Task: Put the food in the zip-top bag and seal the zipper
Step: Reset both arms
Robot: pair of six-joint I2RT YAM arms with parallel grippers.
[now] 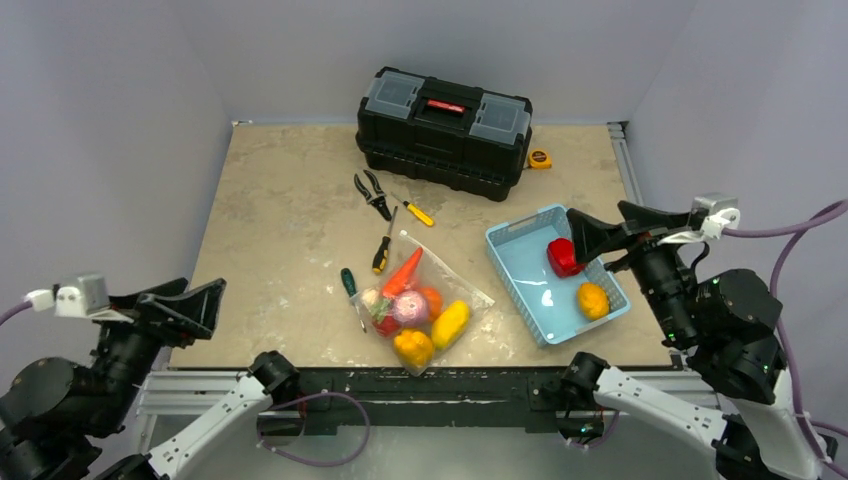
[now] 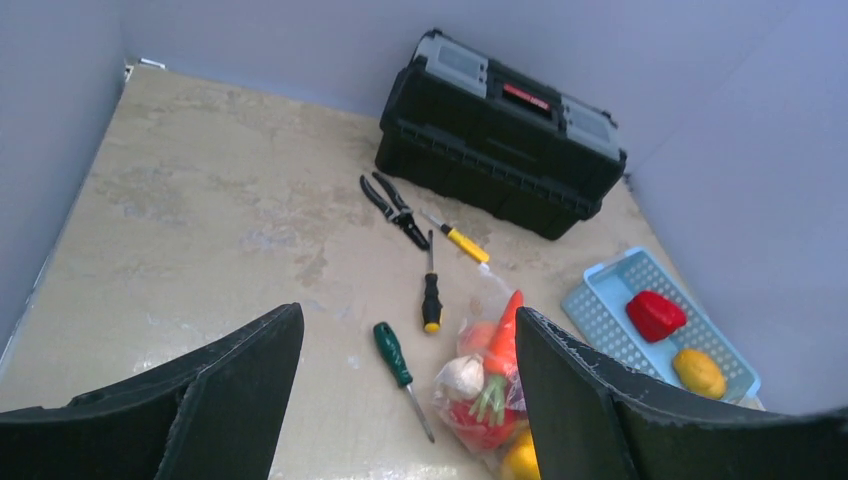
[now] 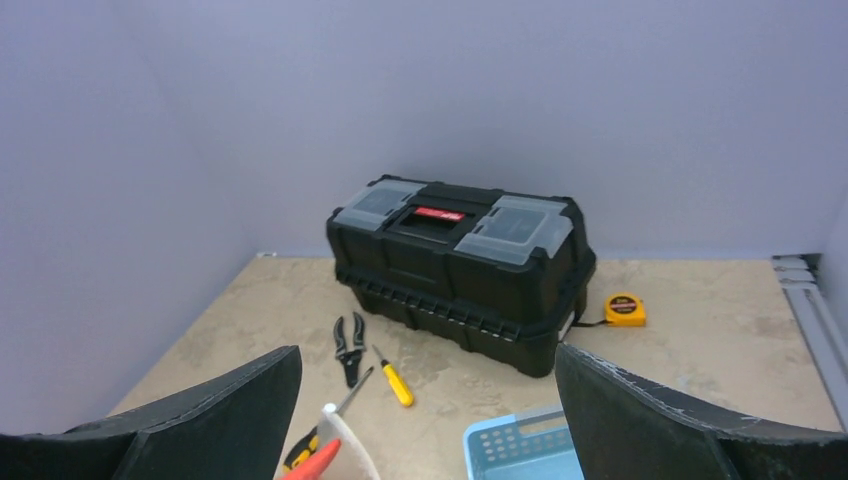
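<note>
Two foods, a red pepper [image 1: 564, 257] and an orange fruit [image 1: 592, 300], lie in the blue basket [image 1: 520, 262] beside the bag [image 1: 466, 291]; our left hand [image 1: 205, 312] and right hand [image 1: 585, 238] gape wide, empty.

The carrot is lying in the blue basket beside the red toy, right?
No. The carrot lies in the clear bag; beside the red toy in the blue basket is an orange fruit. The top view shows it.
</note>
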